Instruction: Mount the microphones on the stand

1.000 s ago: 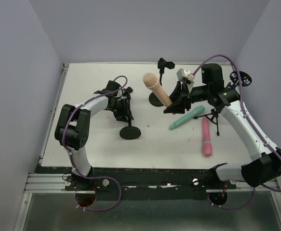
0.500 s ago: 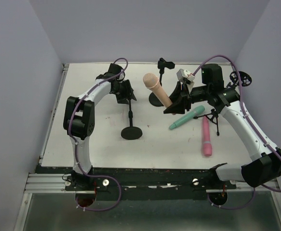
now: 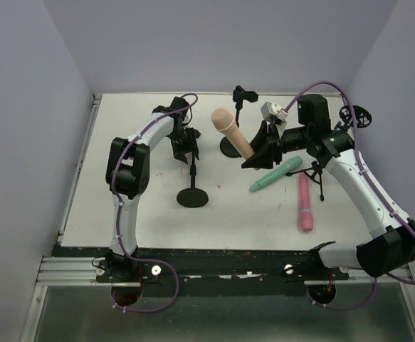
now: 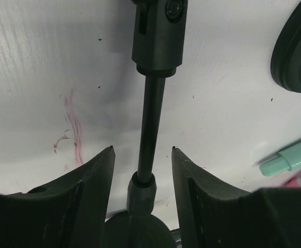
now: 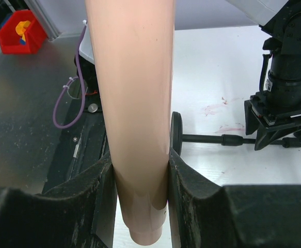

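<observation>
My right gripper [image 3: 254, 155] is shut on the tapered lower body of the peach-tan microphone [image 3: 230, 132] and holds it tilted above the table; in the right wrist view the microphone [image 5: 135, 103] sits tight between my fingers [image 5: 101, 181]. My left gripper [image 3: 187, 144] is open around the upper pole of a black stand [image 3: 192, 197]. In the left wrist view the pole [image 4: 151, 124] runs between the jaws with a gap on each side, and the stand's holder [image 4: 158, 36] is above. The mint-teal microphone [image 3: 275, 174] and the pink microphone [image 3: 305, 202] lie on the table.
A second black stand [image 3: 231, 147] with a clip [image 3: 244, 95] stands at the back centre. A small black tripod [image 3: 317, 174] stands beside the pink microphone, under my right arm. A red bin [image 5: 17, 30] sits off the table. The walls close in on three sides.
My left arm has swung right and back, and its gripper has moved back along the stand's pole. The right arm and its microphone have not moved.
</observation>
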`<state>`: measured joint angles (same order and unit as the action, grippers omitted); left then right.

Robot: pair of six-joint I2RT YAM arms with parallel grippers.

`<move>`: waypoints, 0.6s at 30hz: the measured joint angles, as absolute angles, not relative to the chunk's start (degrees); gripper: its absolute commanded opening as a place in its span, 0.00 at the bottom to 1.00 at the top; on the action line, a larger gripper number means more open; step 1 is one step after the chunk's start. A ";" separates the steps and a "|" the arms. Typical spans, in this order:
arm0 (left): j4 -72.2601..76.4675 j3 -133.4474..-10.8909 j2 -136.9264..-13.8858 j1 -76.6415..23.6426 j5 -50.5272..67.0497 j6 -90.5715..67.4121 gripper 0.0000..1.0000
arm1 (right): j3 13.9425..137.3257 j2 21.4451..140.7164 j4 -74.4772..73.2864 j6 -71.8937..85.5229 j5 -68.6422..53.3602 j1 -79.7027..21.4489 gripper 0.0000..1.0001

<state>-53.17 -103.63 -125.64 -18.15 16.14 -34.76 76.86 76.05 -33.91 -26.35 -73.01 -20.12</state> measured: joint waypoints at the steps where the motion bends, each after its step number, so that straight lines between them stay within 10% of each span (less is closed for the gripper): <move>1: -53.63 -103.94 -125.84 -18.35 15.81 -34.59 0.52 | 76.86 76.05 -33.91 -26.35 -73.01 -20.12 0.17; 12: -60.88 -114.80 -134.04 -20.80 12.21 -32.14 0.45 | 76.86 74.48 -33.91 -26.35 -73.17 -20.12 0.17; 18: -63.75 -120.20 -136.40 -21.08 10.81 -31.53 0.22 | 76.86 74.17 -33.93 -26.35 -73.43 -20.12 0.17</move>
<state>-63.75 -120.20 -136.40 -21.08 10.81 -31.53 76.86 74.17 -33.93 -26.35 -73.43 -20.12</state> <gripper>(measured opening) 0.352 0.440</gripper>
